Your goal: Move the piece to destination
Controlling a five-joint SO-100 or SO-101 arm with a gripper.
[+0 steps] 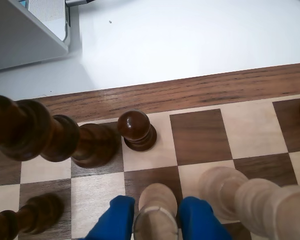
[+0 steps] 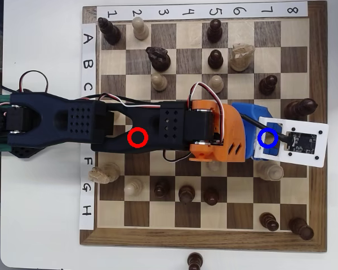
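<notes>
The cream rook [image 1: 156, 212] sits between the two blue fingers [image 1: 112, 220] of the gripper [image 1: 156, 220] at the bottom edge of the wrist view. The fingers sit close on either side of its body, so it looks gripped, probably so it can be carried or set down upright. Whether its base touches the board is hidden below the frame edge.

In the overhead view the rook itself is hidden under the arm [image 2: 101, 126]. The blue ring [image 2: 267, 138] is drawn over the blue gripper body and the white camera board [image 2: 301, 143], so the gripper appears to be over the marked square. The red ring [image 2: 137, 137] lies well back along the arm.

Around the rook in the wrist view: a dark pawn [image 1: 136, 131] stands upright on a light square just ahead; a tall dark piece [image 1: 50, 132] looms left of it and another dark piece [image 1: 25, 215] sits at lower left. A tall cream piece [image 1: 250, 195] stands just beside the right finger. That one is the tightest neighbour, so opening the fingers could bump it.

Beyond is the wooden board edge [image 1: 190, 92] and the white table [image 1: 200, 35].

My read: the rook is at or near the target, release pending.
</notes>
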